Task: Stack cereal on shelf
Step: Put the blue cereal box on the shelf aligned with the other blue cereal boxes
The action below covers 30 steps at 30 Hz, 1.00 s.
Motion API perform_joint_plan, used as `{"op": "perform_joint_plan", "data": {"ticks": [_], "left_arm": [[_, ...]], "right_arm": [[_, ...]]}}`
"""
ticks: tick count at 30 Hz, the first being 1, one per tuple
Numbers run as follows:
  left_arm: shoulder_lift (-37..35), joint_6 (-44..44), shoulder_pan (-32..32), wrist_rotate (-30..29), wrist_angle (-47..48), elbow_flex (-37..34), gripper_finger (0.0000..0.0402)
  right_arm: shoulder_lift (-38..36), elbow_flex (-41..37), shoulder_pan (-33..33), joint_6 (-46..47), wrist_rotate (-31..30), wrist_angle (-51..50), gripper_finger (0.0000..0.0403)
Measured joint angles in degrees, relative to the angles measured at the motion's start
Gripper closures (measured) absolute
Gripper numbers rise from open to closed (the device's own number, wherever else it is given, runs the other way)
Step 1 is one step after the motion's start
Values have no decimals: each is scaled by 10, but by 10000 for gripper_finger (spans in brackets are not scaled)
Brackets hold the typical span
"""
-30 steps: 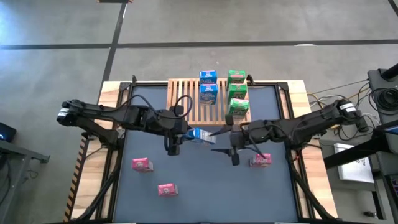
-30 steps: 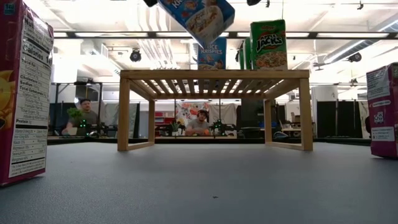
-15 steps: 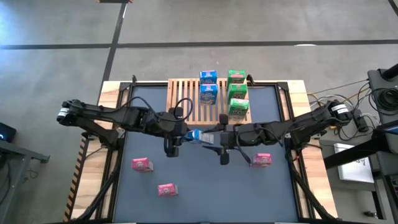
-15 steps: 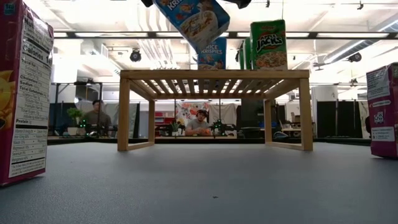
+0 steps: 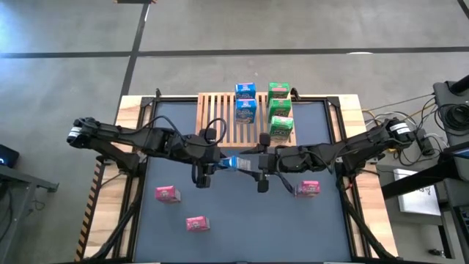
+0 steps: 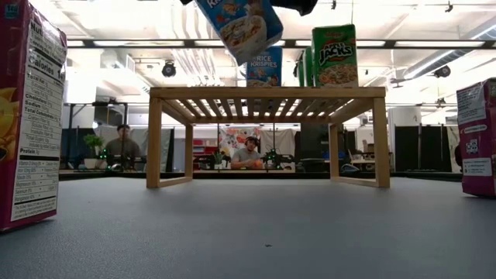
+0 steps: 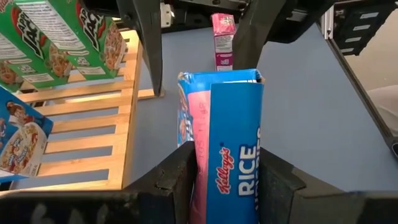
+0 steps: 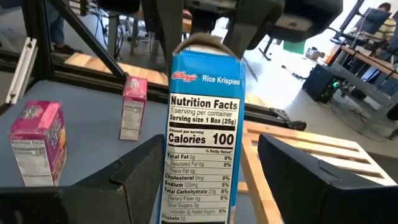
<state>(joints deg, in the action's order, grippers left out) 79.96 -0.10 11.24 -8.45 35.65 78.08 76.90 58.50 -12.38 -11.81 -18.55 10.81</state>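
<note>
On the wooden shelf [image 5: 220, 117] stand five small cardboard boxes: two blue ones [image 5: 245, 103] in a line and three green ones [image 5: 279, 108] in a line just to the right of them. The shelf has a top of many thin parallel slats and four short legs, and it sits at the far side of the dark table [image 5: 234, 220].

A third blue box [image 5: 231, 162] is up in the air, in front of the near edge of the shelf, between the two arms. The left gripper [image 7: 221, 180] is closed on this box, with one finger on each flat side. The right gripper [image 8: 202, 168] has its fingers wide open on both sides of the same box, with a gap visible on each side, so it does not press it. In the low view the box [image 6: 240, 27] hangs tilted above the shelf top.

Three pink boxes are on the table: two on the near left [image 5: 168, 193] [image 5: 196, 224] and one on the right [image 5: 308, 188], all apart from each other.
</note>
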Motion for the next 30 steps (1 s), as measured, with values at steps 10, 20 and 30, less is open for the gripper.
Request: {"op": "perform_joint_plan", "data": {"ticks": [10,20,30], "left_arm": [[0,0,7,5,-7,0,286],[0,5,7,5,-15,0,286],[0,6,7,5,-16,0,286]], "right_arm": [[-2,0,0,5,27,0,161],[0,0,0,16,40,-3,197],[0,1,0,15,40,-12,229]]}}
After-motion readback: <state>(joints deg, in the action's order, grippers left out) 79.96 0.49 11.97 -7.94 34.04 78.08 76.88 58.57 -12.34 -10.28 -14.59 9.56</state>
